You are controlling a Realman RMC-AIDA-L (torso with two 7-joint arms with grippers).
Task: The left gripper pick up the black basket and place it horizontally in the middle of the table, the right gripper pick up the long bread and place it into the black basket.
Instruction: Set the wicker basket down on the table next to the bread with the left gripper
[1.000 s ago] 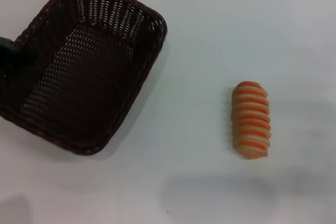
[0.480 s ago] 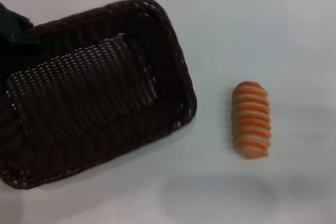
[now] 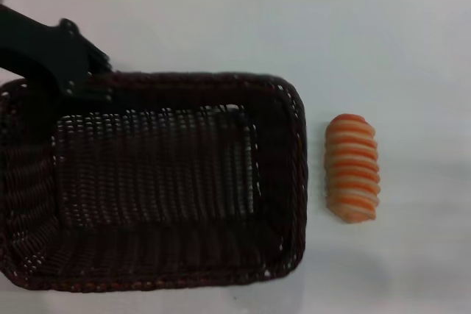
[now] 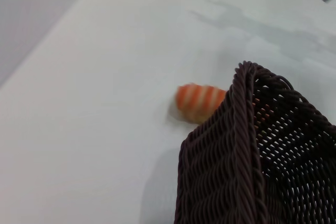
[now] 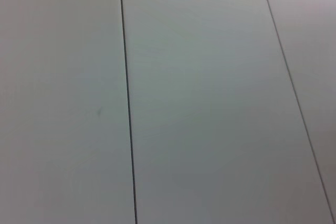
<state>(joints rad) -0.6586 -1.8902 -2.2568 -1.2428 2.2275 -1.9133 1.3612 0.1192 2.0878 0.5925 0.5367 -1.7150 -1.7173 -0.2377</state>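
Left gripper (image 3: 92, 86) looks clamped on the basket (image 3: 158, 182) rim, we think; next we set it down beside the bread (image 3: 352, 168).

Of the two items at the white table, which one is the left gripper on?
The dark woven wicker basket: the left gripper sits at its far rim. The orange-and-cream striped toy loaf lies apart, untouched.

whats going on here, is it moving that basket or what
The left hand grips the far rim of the black wicker basket, near its left corner, and the basket is held lengthwise above the white table. The striped long bread lies on the table just right of the basket, not yet picked up. The right hand is out of sight; its camera shows only a plain panelled surface.
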